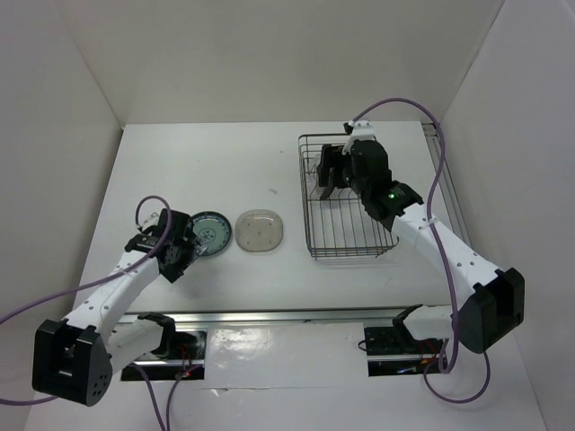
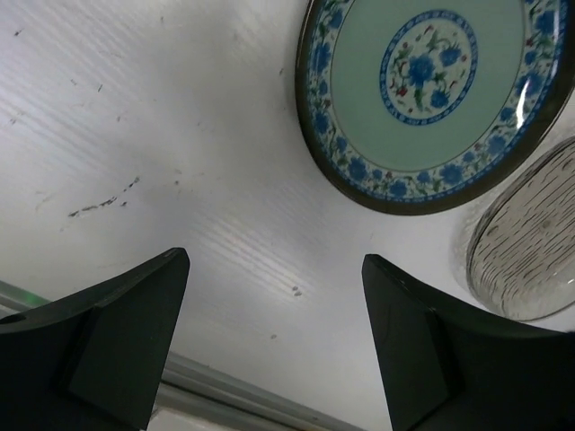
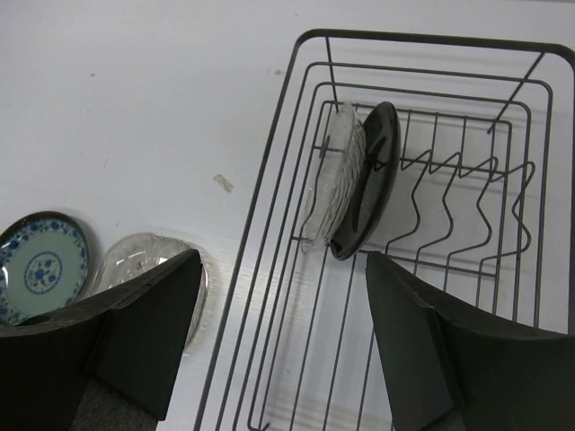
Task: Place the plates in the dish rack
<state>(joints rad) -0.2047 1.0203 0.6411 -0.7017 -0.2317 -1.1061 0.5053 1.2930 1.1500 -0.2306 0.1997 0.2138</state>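
The blue-green patterned plate lies flat on the table, with the beige translucent plate just to its right. My left gripper is open and empty at the patterned plate's near-left edge; in the left wrist view the patterned plate and the beige plate lie beyond the fingers. The dish rack stands at the right. My right gripper hovers open and empty over it. The clear glass plate and the black plate stand upright side by side in the rack.
White walls enclose the table on the left, back and right. A metal rail runs along the near edge by the arm bases. Several divider prongs to the right of the black plate stand free.
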